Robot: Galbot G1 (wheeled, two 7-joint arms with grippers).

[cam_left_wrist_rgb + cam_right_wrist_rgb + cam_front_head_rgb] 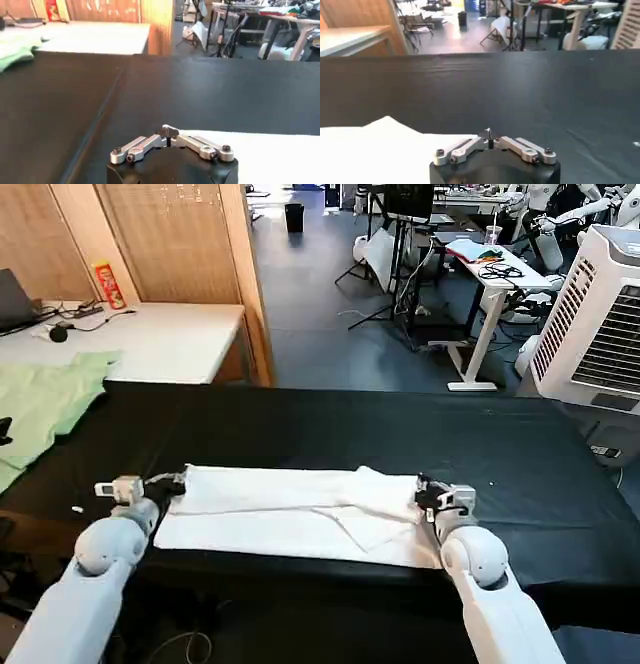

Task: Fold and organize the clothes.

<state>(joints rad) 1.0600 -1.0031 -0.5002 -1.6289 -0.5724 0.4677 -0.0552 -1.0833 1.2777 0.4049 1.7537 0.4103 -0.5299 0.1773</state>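
On the black-covered bench [330,419], near its front edge, the white T-shirt [300,514] lies folded into a long flat band running left to right, with a smaller folded flap raised toward its right end. No print is visible on the upward side.

Left tool [172,482] sits at the band's left end, at the far corner; in the left wrist view its fingertips [169,132] are pressed together right at the corner of the white cloth [260,155]. A scrap of fabric appears pinched between them, though this is hard to confirm.

Right tool [424,487] sits at the band's right end, at the far corner. In the right wrist view its fingertips [488,134] are likewise pressed together, at the edge of the white fabric [375,150]; whether cloth is caught between them cannot be told.

Light green garment [45,399] lies spread at the far left, overlapping the black cover and an adjoining white table [170,339]. Well apart from the T-shirt.
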